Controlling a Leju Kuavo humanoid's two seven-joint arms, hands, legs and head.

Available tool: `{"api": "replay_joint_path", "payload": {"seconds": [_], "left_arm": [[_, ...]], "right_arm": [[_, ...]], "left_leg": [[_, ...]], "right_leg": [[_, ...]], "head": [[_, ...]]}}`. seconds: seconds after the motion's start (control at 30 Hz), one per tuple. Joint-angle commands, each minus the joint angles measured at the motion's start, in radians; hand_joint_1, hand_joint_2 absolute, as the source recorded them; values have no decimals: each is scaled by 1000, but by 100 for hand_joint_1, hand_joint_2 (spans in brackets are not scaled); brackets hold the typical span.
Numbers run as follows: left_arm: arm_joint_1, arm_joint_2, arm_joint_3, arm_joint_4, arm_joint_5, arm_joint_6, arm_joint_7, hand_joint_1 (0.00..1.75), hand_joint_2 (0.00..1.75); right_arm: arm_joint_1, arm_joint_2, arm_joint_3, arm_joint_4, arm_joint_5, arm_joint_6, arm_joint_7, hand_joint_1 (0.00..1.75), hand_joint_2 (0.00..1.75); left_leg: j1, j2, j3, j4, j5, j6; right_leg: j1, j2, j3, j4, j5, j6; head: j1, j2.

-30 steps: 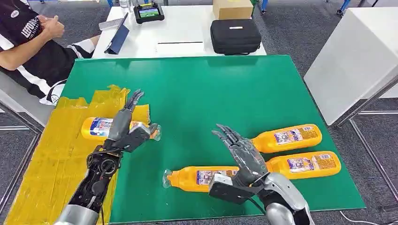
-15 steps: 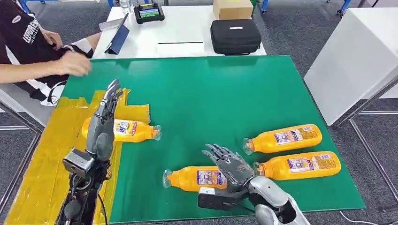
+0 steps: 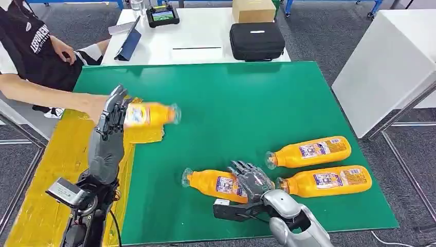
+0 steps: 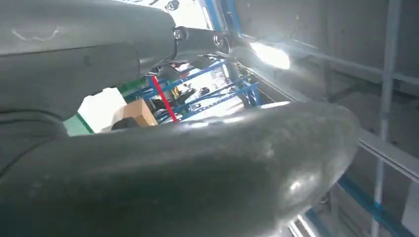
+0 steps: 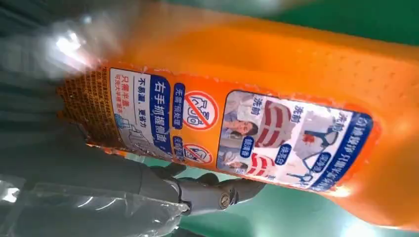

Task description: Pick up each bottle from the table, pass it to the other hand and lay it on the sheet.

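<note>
Since a moment ago, the right hand has dropped down onto the nearest bottle, and that bottle has tipped a bit. A person's arm has reached in and lifted the bottle that lay on the yellow sheet.

Closest to the robot, the right hand lies over the nearest bottle, on the wide end away from the cap. Its dark fingers lie spread on the orange side just by the label, so it is not grasping this bottle. The bottle lies on the green desk.

Just to the right of the nearest bottle lie two more orange bottles, side by side. One right-side bottle is nearer the robot. The other right-side bottle is just behind it. Both point their caps toward the nearest bottle.

Well to the left of the nearest bottle, the left hand is raised over the edge of the yellow sheet. Its fingers are straight and apart, and it holds nothing.

Just past those fingers is the lifted bottle, blurry and up in the air. The person's arm reaches to it from the left.

Farther back from the nearest bottle stands a white table with a black case and a brown box.
</note>
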Motion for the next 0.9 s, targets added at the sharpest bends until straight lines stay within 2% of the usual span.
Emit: {"api": "replay_joint_path", "payload": {"seconds": [0.03, 0.07, 0.13, 0.17, 0.33, 0.47, 0.5, 0.6, 0.7, 0.73, 0.77, 0.8, 0.83, 0.9], "left_arm": [[-10, -3, -32, 19, -9, 12, 3, 0, 0], [-9, -3, -33, 18, -9, 13, 3, 0, 0], [-9, -3, -33, 18, -9, 13, 3, 0, 0], [-6, -1, -32, 14, -9, 12, 3, 0, 0], [26, -3, -20, -16, -9, 17, 3, 0, 0], [62, -1, -24, -59, -8, 21, 4, 0, 0], [65, -2, -32, -61, -25, 33, 13, 0, 0], [65, -4, -43, -60, -31, 41, 18, 0, 0], [60, -2, -50, -55, -33, 46, 21, 0, 0], [57, 0, -63, -51, -31, 45, 33, 0, 0], [53, 2, -80, -45, -32, 41, 48, 0, 0], [46, 8, -105, -36, -43, 45, 63, 0, 175], [36, 9, -128, -24, -55, 51, 78, 0, 175], [36, 9, -128, -24, -55, 51, 78, 0, 175]], "right_arm": [[20, 9, 16, 159, 13, 15, 16, 89, 175], [17, 10, 16, 159, 13, 18, 17, 89, 175], [17, 10, 16, 159, 13, 18, 17, 89, 175], [20, 13, 9, 149, 10, 11, 19, 171, 175], [54, 51, -91, 28, -45, -102, 12, 175, 175], [97, 106, -222, -134, -248, -249, -73, 175, 175], [109, 137, -277, -171, -345, -378, -164, 175, 175], [108, 135, -293, -201, -378, -379, -168, 175, 175], [116, 141, -304, -207, -402, -395, -183, 175, 175], [131, 184, -361, -224, -558, -467, -277, 175, 175], [139, 202, -396, -236, -659, -504, -324, 175, 175], [148, 217, -428, -264, -768, -515, -361, 175, 175], [151, 214, -444, -271, -825, -522, -384, 175, 175], [151, 214, -444, -271, -825, -522, -384, 175, 175]], "left_leg": [[1, -3, 6, -2, -1, -2], [1, -2, 7, 0, -3, -2], [1, -3, 10, -2, -4, -3], [1, -2, 11, -2, -4, -3], [1, -1, 13, -2, -4, -3], [1, 0, 12, -1, -5, -3], [1, -2, 10, -1, -4, -3], [0, -1, 4, 0, -2, 0], [1, -1, 6, 0, -4, -1], [1, -2, 4, -1, -2, 0], [0, -3, 3, -1, -1, 0], [1, -4, 8, 0, -4, -2], [1, -3, 4, 1, -3, -1], [0, -4, 0, 0, -1, 0]], "right_leg": [[1, -2, 7, -3, -1, -1], [1, -1, 0, -1, -3, -1], [1, -2, 2, -3, -6, -5], [1, -1, 3, -3, -6, -5], [1, 0, 4, -2, -6, -5], [1, 1, 4, 0, -6, -5], [0, 0, 6, -1, -6, -4], [0, 1, 8, 1, -4, -1], [1, 1, 11, 0, -5, -1], [1, -1, 8, 0, -4, 0], [0, -2, 7, 0, -4, 0], [0, -2, 12, 0, -7, -1], [0, -1, 9, 1, -6, -1], [-1, -2, 4, 1, -4, 0]], "head": [[0, 0], [0, 0], [0, 0], [0, 0], [0, 0], [0, 0], [-1, 0], [0, 0], [-1, 0], [0, 0], [0, 0], [0, 0], [0, 0], [-1, 0]]}}
